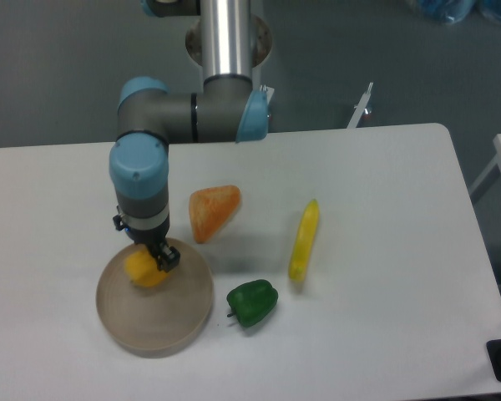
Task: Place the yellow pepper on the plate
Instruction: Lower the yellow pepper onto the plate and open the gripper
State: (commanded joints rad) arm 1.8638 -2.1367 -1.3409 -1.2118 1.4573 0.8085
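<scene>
The yellow pepper (142,271) is a small chunky yellow-orange piece over the far left part of the round beige plate (163,322). My gripper (156,259) points down at the pepper from above and its fingers are closed around it. Whether the pepper rests on the plate or hangs just above it, I cannot tell. The arm's wrist hides the pepper's top.
An orange wedge-shaped vegetable (213,211) lies just right of the arm. A green bell pepper (252,302) sits next to the plate's right rim. A long slender yellow vegetable (304,240) lies further right. The white table's right edge (470,217) is far off.
</scene>
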